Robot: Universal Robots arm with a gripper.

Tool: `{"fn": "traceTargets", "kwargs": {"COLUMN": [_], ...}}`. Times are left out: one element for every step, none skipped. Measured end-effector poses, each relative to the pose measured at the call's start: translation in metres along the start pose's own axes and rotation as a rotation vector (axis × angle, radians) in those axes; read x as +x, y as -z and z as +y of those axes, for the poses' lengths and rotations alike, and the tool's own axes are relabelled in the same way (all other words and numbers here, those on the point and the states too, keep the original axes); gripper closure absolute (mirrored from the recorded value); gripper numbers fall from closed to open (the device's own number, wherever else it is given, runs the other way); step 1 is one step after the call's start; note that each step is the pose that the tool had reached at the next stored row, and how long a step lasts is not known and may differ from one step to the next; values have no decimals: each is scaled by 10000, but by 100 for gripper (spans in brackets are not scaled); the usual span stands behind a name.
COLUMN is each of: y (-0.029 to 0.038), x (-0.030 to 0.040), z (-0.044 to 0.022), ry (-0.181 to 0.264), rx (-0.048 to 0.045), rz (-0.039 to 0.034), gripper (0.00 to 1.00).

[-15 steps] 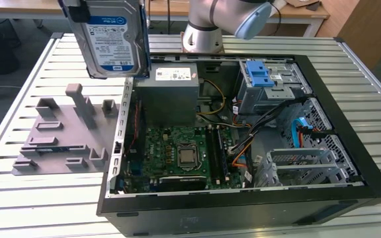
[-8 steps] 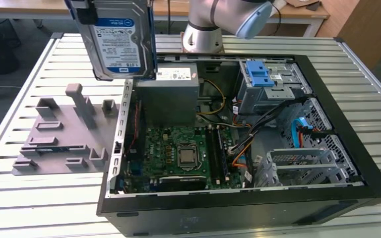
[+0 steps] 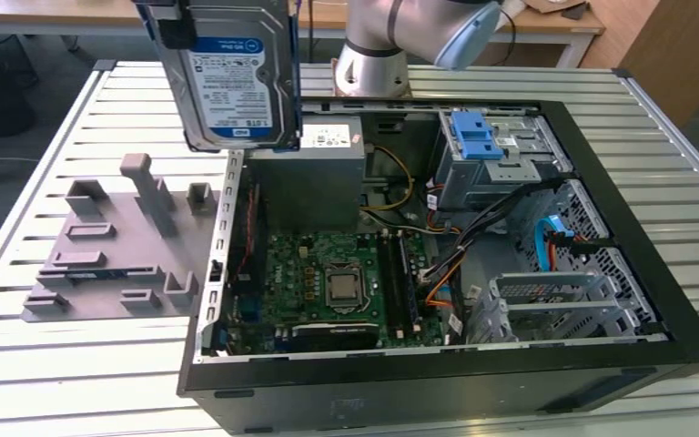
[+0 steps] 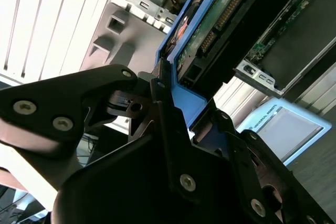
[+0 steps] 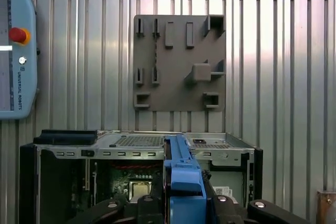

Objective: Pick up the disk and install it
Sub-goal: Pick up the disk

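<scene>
Gripper point(image 5: 184, 203): closed on the blue carrier frame of the disk point(image 3: 234, 77), one finger on each side.
Disk position: held aloft on edge, label toward the exterior view, above the open computer case point(image 3: 447, 405); not seated in any bay.
Handling, as judged: rigid, dense, shock-sensitive, with smooth faces. Grip the frame edges, clear of circuit board and connector.
Surroundings: grey fixture plate point(image 3: 106, 246) lay on the slatted surface point(image 3: 58, 382) beside the case.
</scene>
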State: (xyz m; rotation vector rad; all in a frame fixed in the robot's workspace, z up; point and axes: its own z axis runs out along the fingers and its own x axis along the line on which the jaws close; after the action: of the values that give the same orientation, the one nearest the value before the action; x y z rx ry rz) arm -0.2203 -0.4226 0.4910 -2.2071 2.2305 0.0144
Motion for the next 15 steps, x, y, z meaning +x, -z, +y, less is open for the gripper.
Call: {"fn": "traceTargets", "kwargs": {"y": [0, 0, 0, 1, 1, 1, 1, 1, 1, 2, 1, 2, 2, 2, 2], "x": [7, 15, 21, 28, 35, 42, 48, 55, 62, 69, 76, 82, 89, 95, 101], "z": [-16, -34, -51, -68, -85, -101, -118, -134, -151, -168, -186, -203, -220, -238, -256], "ry": [-2, -2, -3, -4, -5, -7, -9, -10, -11, -13, -14, -15, -16, -17, -18], "rx": [0, 0, 0, -1, -1, -1, -1, -1, -1, -2, -1, -2, -2, -2, -2], "rz": [-1, -1, -1, 0, 0, 0, 0, 0, 0, 0, 0, 0, 0, 0, 0], "gripper": [64, 64, 64, 64, 64, 64, 64, 64, 64, 64, 64, 64, 64, 64, 64]}}
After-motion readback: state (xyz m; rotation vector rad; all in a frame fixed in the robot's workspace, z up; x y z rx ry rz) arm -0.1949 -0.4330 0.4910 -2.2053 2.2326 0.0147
